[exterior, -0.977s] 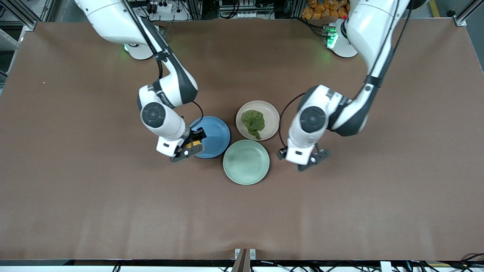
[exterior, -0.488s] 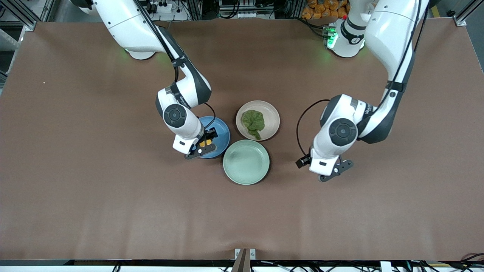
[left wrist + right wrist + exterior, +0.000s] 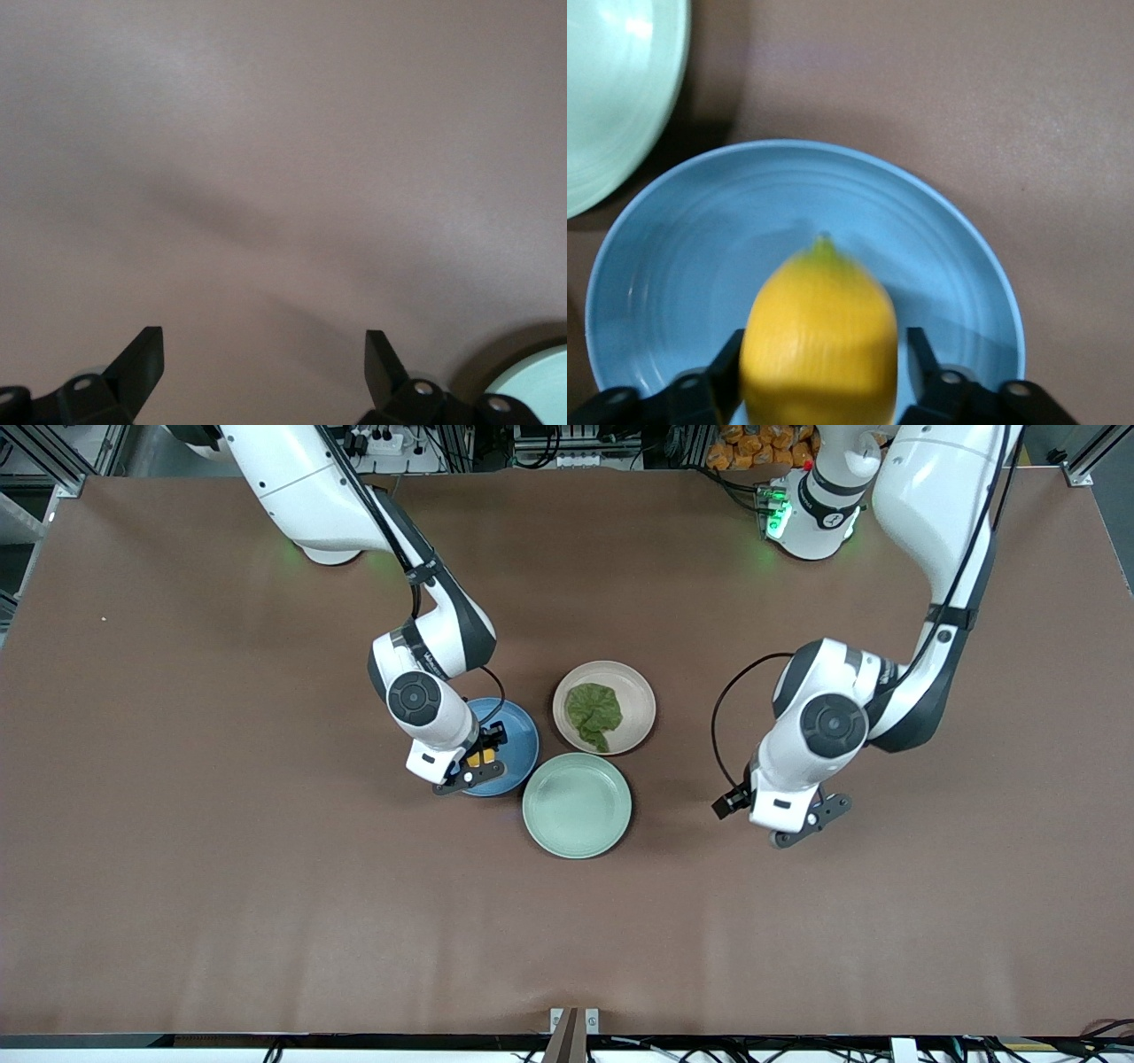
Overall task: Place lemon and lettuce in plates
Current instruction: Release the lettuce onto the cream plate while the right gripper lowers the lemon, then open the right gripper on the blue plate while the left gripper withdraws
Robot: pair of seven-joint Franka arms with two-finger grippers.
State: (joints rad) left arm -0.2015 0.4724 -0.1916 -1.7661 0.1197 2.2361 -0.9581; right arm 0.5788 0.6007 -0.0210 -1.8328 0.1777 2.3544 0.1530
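The yellow lemon (image 3: 479, 759) sits between the fingers of my right gripper (image 3: 472, 764), low over the blue plate (image 3: 516, 735). In the right wrist view the lemon (image 3: 819, 341) touches one finger, and a thin strip of blue plate (image 3: 682, 248) shows between it and the other, so the jaws stand open. The dark-green lettuce (image 3: 594, 714) lies in the beige-pink plate (image 3: 634, 683). My left gripper (image 3: 802, 828) hangs open and empty over bare table toward the left arm's end; its wrist view (image 3: 264, 350) shows only tabletop between the fingers.
A mint-green plate (image 3: 577, 806) lies empty, nearer the front camera than the other two plates and touching them. It shows at the edge of both wrist views (image 3: 540, 382) (image 3: 611, 88). Brown tabletop lies all around.
My right gripper lowered the lemon over the blue plate and opened its jaws wider. My left arm drew away from the plates toward its own end of the table.
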